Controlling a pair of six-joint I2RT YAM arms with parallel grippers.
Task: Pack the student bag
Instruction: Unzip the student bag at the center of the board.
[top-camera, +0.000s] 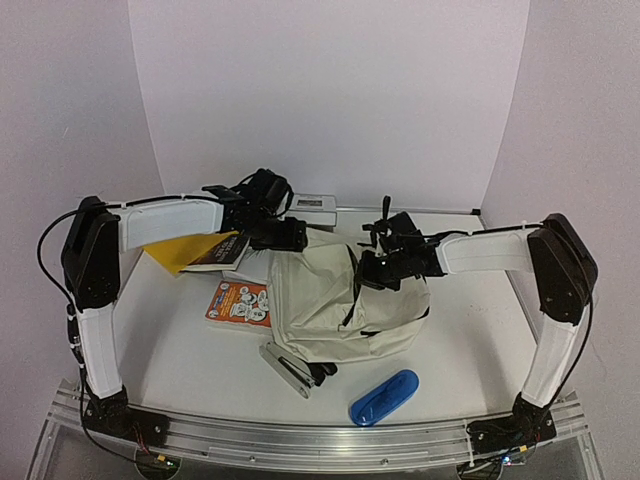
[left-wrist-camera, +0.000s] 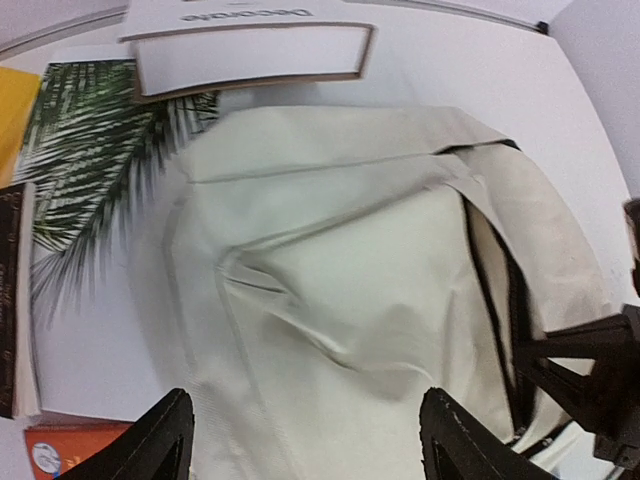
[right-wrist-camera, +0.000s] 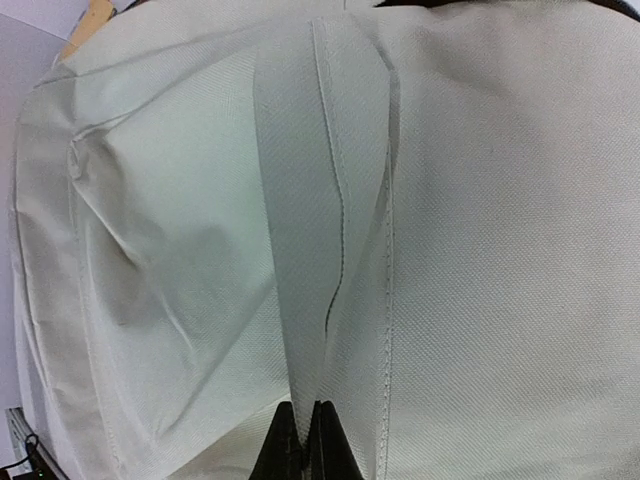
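table (top-camera: 470, 330): white work surface; all items below rest on it.

student bag (top-camera: 340, 305): cream fabric backpack, slumped at the centre of the table, between the two arms. a black zipper runs along its right side (the left wrist view shows this edge parted, dark inside).

left gripper (left-wrist-camera: 305, 405): positioned over the bag's far-left part. fingers (left-wrist-camera: 165, 440) spread wide, nothing between them; cream fabric lies below the gap. contact with the fabric cannot be determined.

right gripper (right-wrist-camera: 300, 440): positioned at the bag's far-right part. fingers pressed together, with a raised fold of the bag's fabric pinched between the tips.

palm-leaf book (left-wrist-camera: 90, 170): flat, left of the bag. the bag's left edge touches or overlaps it; which one cannot be determined.

dark book (top-camera: 222, 250): flat, under the left forearm, lying partly on a yellow sheet (top-camera: 178, 252).

orange booklet (top-camera: 238, 303): flat, just beside the bag's near-left side.

white box (top-camera: 312, 208): at the far edge of the table, behind the bag; its near side overlaps the palm-leaf book.

stapler (top-camera: 290, 370): grey, lying at the bag's near edge.

blue case (top-camera: 385, 397): oblong, near the front of the table, apart from the bag.
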